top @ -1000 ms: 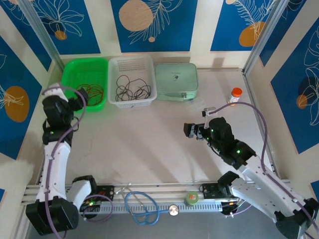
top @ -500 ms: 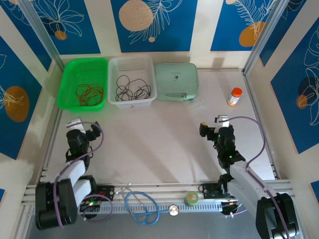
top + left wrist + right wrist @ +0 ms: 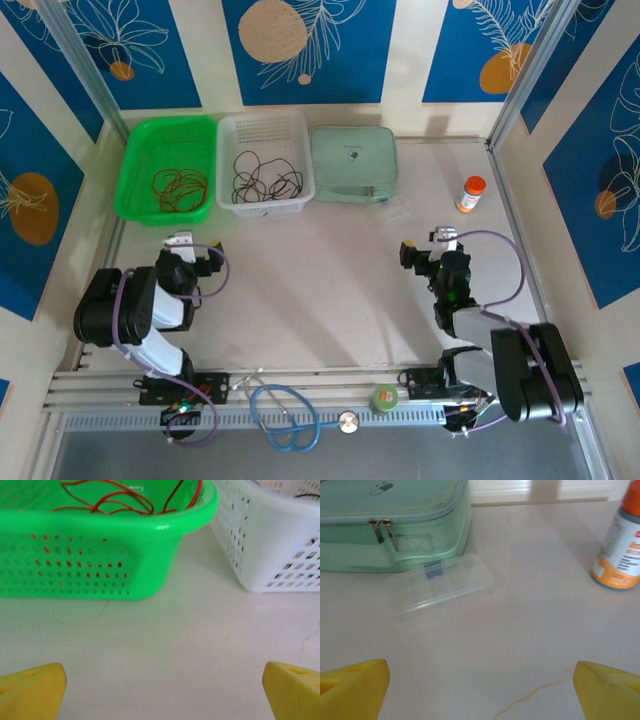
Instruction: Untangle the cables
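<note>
— Well, nearest first: well short of the white basket (image 3: 262, 122) and off to its left, the left gripper (image 3: 203, 260), spread wide, gripping nothing; just bare table (image 3: 165, 645) between the yellow fingertips (image 3: 35, 685) in the wrist view.
— And to the right of that basket?
— Much the same for the right gripper (image 3: 428, 248): fingers wide apart, nothing held; pointed toward a clear compartment box (image 3: 439, 584) and, past it, a mint zip case (image 3: 352, 160) sitting just right of the basket.
— Any wire in front of the basket?
— All the wire in sight further back; black cables (image 3: 265, 178) looped loosely inside the white basket itself; red cables (image 3: 178, 188) in the green basket (image 3: 165, 125) just left of it.
— So, done?
— Sorted by colour, apparently, reds apart from blacks; hard to judge knots within each heap from here; looks like the untangling is still to do; with both grippers empty and short of the baskets, probably the opening stage.
</note>
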Controlling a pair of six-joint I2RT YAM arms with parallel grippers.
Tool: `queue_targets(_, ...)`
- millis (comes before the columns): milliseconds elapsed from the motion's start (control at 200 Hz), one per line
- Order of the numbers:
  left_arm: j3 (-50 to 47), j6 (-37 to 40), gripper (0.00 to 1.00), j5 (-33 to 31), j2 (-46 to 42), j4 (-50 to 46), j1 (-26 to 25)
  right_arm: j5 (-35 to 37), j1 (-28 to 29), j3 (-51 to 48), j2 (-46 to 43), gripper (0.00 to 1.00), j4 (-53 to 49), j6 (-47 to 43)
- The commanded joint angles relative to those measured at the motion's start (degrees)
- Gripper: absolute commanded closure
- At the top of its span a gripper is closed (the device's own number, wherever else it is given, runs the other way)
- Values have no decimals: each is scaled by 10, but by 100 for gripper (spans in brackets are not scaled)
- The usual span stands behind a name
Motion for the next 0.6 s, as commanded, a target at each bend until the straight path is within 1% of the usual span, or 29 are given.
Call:
queue_targets(0, 45, 22, 0, 7, -16, -24, -9, -39, 1, 26, 45, 6, 105, -31)
queue_targets(55, 60, 29, 0, 7, -16, -50, -15, -45, 3, 37, 74, 6, 116, -43)
queue_targets(180, 92, 45, 0, 5, -18, -116, -27, -58, 4, 37, 158, 6, 198, -58)
queue_targets(270, 99, 50, 0, -11, -18, -128, -36, -60, 5, 44, 209, 5, 247, -61)
queue_targets(300, 101, 51, 0, -13, -18, -131, -37, -66, -1, 54, 202, 5, 221, -56)
queue_targets(335, 104, 53, 0, -16, -19, -139, -39, -83, -14, 80, 181, 4, 140, -47)
queue_targets(390, 106, 55, 0, -21, -18, -140, -42, -131, -55, 153, 192, 3, 16, -10)
queue_targets(410, 105, 55, 0, -22, -19, -141, -42, -171, -77, 165, 191, 0, -10, 6)
queue_targets(425, 105, 55, 0, -22, -18, -140, -42, -200, -94, 161, 186, 1, -15, 11)
queue_targets(450, 105, 56, 0, -22, -19, -139, -43, -208, -99, 154, 190, 1, 4, 16)
queue_targets(475, 104, 56, 0, -22, -19, -138, -43, -191, -89, 154, 194, 1, 17, 14)
queue_targets(515, 104, 57, 0, -23, -20, -137, -44, -162, -74, 162, 187, 1, -14, 3)
queue_targets(565, 102, 58, 0, -21, -19, -135, -44, -163, -74, 156, 192, 1, 5, 4)
queue_targets(595, 102, 58, 0, -21, -19, -135, -44, -162, -74, 160, 188, 1, -6, 2)
